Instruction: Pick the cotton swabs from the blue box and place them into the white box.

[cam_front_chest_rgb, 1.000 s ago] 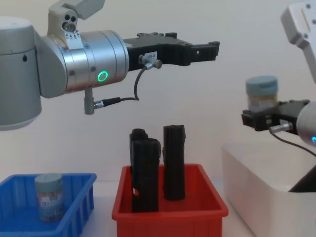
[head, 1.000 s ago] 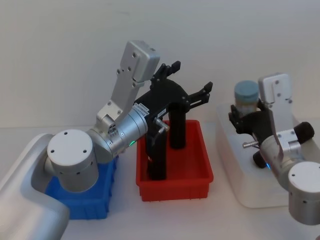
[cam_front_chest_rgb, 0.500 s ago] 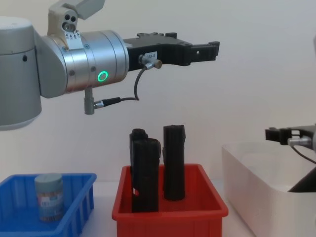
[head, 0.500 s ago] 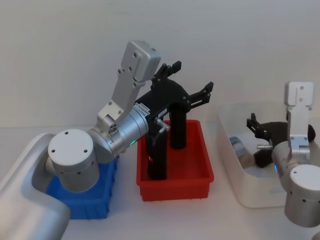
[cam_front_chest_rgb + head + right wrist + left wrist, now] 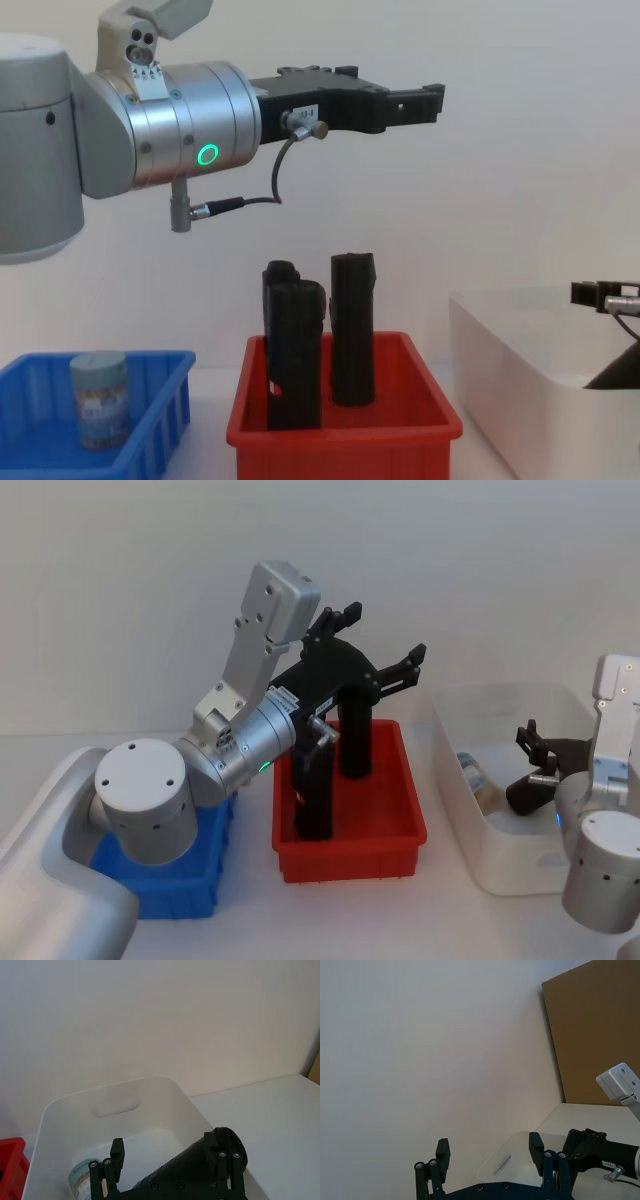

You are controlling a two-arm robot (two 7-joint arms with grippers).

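Tubs of cotton swabs sit in two places. One tub point(image 5: 99, 398) stands upright in the blue box point(image 5: 150, 412) at the table's eight o'clock in the chest view, grey-blue lid up, label band facing out. A second tub point(image 5: 480, 780) lies on its side inside the white box point(image 5: 470, 852), at about four o'clock in the head view, beside a black cylindrical thing point(image 5: 200, 1160) that also rests in that box.

The right gripper point(image 5: 533, 742) hangs over the white box, above the far part of its opening, with its fingers spread apart and nothing between them; the right wrist view shows the tub in the box point(image 5: 82, 1185) below one of its fingers. The left gripper point(image 5: 378, 640) is raised high over the red bin point(image 5: 352, 848), at roughly twelve o'clock from the two black blocks point(image 5: 318, 340), fingers parted and empty.

By the look of it, one deposit is done and the step in hand is fetching the tub left in the blue box. The left arm is the nearer one. It needs to swing toward eight o'clock and come down well clear of the tall blocks. A good grasp would straddle the tub's clear wall below the lid, fingers descending vertically inside the blue rim without nudging the slatted side. The lift should go straight up, and the carry should pass above the block tops. Releasing low in the white box, away from the black cylinder, would keep the tub from bouncing.
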